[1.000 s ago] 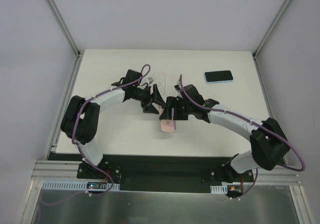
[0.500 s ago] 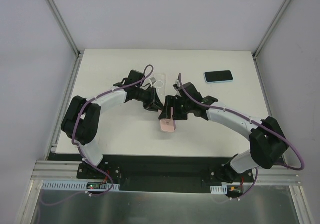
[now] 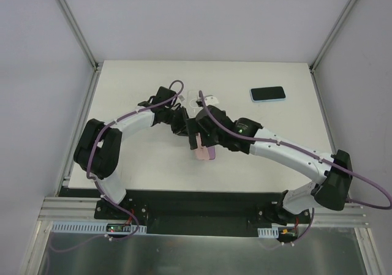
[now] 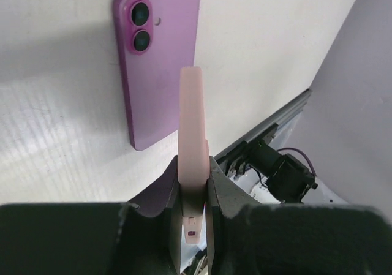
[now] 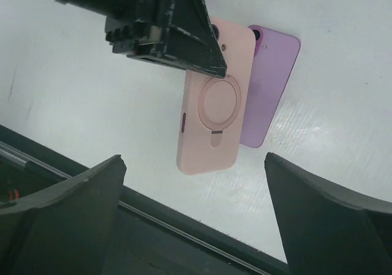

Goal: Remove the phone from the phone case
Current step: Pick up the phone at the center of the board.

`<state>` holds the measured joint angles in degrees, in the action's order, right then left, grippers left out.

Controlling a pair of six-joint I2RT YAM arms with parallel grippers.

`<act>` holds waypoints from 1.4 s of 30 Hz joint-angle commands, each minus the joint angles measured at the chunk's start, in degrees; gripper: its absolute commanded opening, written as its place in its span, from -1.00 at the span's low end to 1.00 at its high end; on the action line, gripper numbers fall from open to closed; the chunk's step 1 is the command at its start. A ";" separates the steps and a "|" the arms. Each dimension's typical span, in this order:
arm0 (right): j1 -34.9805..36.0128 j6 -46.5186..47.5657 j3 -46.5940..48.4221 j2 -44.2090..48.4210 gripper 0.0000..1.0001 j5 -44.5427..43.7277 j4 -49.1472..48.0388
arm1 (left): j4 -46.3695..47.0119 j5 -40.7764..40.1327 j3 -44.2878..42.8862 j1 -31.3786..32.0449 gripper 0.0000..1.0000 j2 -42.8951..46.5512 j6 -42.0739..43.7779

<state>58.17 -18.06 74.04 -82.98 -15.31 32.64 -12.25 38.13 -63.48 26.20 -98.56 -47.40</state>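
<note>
Left tool (image 4: 193, 178) pinching pink case (image 4: 191, 116), purple phone (image 4: 156, 54) lying flat — face-down

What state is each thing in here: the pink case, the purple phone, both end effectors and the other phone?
pink case: empty, held edge-on off the table
purple phone: out of the case, lying flat on the table, cameras up
left end effector: shut on the pink case
right end effector: open, holding nothing
black phone: lying flat at the far right, screen dark

no readable text, label, brand or number in any view
</note>
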 commanded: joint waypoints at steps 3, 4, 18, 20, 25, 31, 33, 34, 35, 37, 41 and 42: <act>10.11 4.18 11.19 -8.58 0.93 -20.09 13.66 | -5.67 -4.55 -3.22 0.08 -1.00 4.61 -3.40; 12.12 4.18 12.43 -10.43 0.93 -22.98 16.11 | -6.20 -5.25 -3.49 0.08 -1.00 5.04 -3.49; 16.53 2.86 17.45 -23.63 0.46 -29.51 19.91 | -11.48 -6.75 -4.72 0.08 -1.00 9.88 -3.49; 16.53 2.42 17.72 -24.24 0.36 -30.83 20.62 | -11.74 -6.75 -4.63 0.08 -1.00 9.97 -3.58; 16.53 2.51 19.47 -26.26 0.25 -33.64 22.11 | -11.83 -6.66 -4.46 0.52 -1.00 10.15 -3.67; 16.62 2.16 20.18 -27.32 -0.29 -35.31 22.55 | -12.18 -6.93 -4.28 0.70 -1.00 10.50 -3.84; 16.62 1.19 20.44 -27.41 -0.68 -36.27 23.60 | -12.10 -6.75 -4.10 0.70 -1.00 10.59 -3.93; 16.71 0.67 20.70 -27.58 -0.86 -36.63 24.13 | -12.09 -6.67 -4.19 0.70 -1.00 10.76 -3.84; 16.62 -0.29 20.79 -27.50 -0.97 -37.07 24.74 | -12.09 -6.58 -4.28 0.70 -1.00 10.76 -3.76; 16.45 -1.18 20.88 -27.33 -0.97 -37.77 26.06 | -12.09 -6.23 -4.89 0.70 -0.95 10.85 -3.67; 15.39 -4.25 18.35 -24.78 -0.97 -37.95 27.04 | -12.01 -5.08 -6.47 0.70 -0.23 10.85 -2.53; 14.61 -4.96 16.94 -23.56 -0.97 -37.17 25.56 | -12.18 -4.91 -6.91 0.61 -0.04 11.02 -2.09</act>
<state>75.07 -18.92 92.64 -110.89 -50.19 54.92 -23.79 29.85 -66.63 26.33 -90.96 -51.40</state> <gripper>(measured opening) 0.133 0.321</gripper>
